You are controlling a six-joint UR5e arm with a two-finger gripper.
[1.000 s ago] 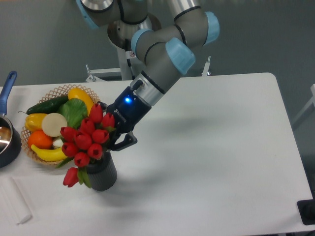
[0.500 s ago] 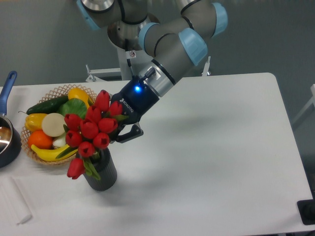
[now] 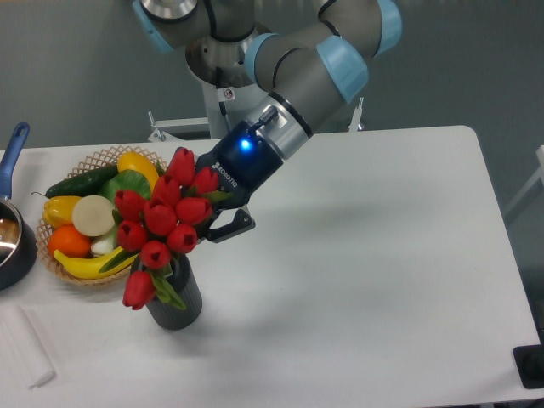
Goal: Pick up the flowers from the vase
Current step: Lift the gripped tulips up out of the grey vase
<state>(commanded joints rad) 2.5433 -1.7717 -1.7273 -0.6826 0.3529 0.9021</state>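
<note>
One fixed view shows everything. Near the table's (image 3: 382,280) front-left corner stands the vase (image 3: 177,299), and the flowers (image 3: 163,223) lean out of it toward the wicker basket (image 3: 95,214) by the left edge. The gripper (image 3: 206,214) reaches in from the right at a slant, its jaws seemingly closed on the bunch behind the buds, though the blooms hide the contact. The stems look only partly inside the vase, so the lift appears under way. A pan (image 3: 12,229) sits at the left edge.
</note>
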